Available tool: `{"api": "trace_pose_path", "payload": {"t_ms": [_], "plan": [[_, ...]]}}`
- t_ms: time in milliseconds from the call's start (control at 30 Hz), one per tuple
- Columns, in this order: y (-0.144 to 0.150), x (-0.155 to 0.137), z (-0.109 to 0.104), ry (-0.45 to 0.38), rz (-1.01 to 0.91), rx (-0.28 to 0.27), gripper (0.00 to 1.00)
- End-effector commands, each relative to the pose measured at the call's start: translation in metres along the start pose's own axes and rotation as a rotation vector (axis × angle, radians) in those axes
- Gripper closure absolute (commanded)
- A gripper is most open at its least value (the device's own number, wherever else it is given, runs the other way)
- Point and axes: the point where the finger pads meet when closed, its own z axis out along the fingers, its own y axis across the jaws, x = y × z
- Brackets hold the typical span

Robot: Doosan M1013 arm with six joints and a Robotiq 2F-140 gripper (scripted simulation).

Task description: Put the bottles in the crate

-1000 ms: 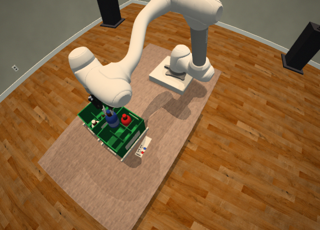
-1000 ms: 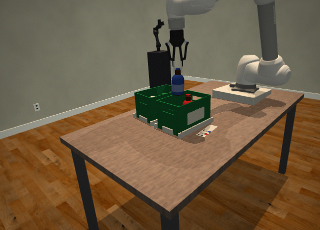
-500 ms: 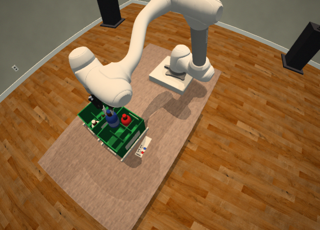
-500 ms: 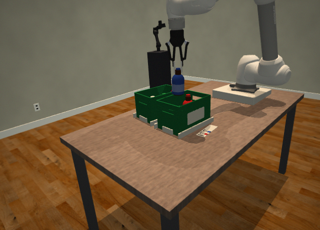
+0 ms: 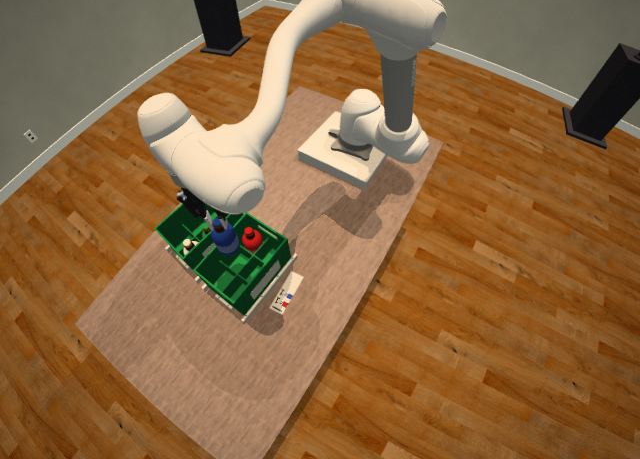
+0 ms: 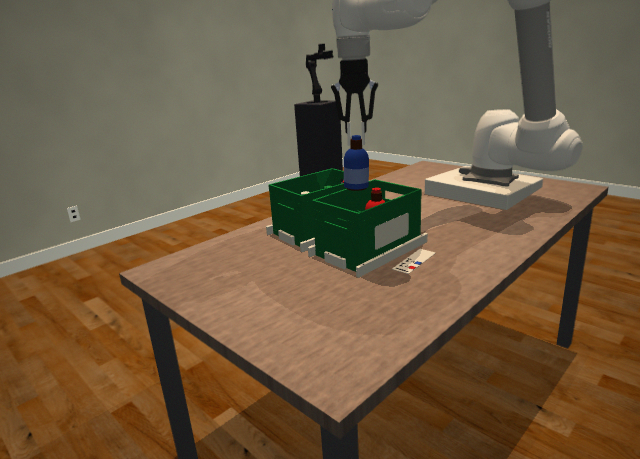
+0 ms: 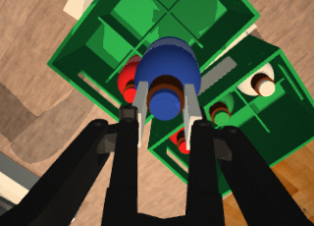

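Hanging mid-frame above the green crates (image 6: 289, 206), blue-label bottle (image 6: 356, 169) is pinched at its neck by the gripper (image 6: 354, 125). Looks rigid, bottom-heavy, likely slick; neck hold suits. Pick list (image 6: 413, 262) lower right.

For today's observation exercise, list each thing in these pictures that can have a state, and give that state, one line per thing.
claw: shut on the blue bottle's neck.
blue bottle: upright, held above the crates.
red bottle: standing in the crate beside the pick list.
crate beside the pick list: level, other compartments bare.
far crate: level, bottles inside.
pick list: flat on the table.
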Motion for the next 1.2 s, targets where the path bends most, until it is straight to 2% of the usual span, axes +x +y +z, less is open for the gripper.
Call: {"api": "trace_pose_path", "payload": {"t_ms": [0, 467, 1167], "plan": [[0.0, 0.0, 0.0, 0.0, 0.0, 0.0, 1.0], [0.0, 0.0, 0.0, 0.0, 0.0, 0.0, 1.0], [0.0, 0.0, 0.019, 0.0, 0.0, 0.0, 1.0]]}}
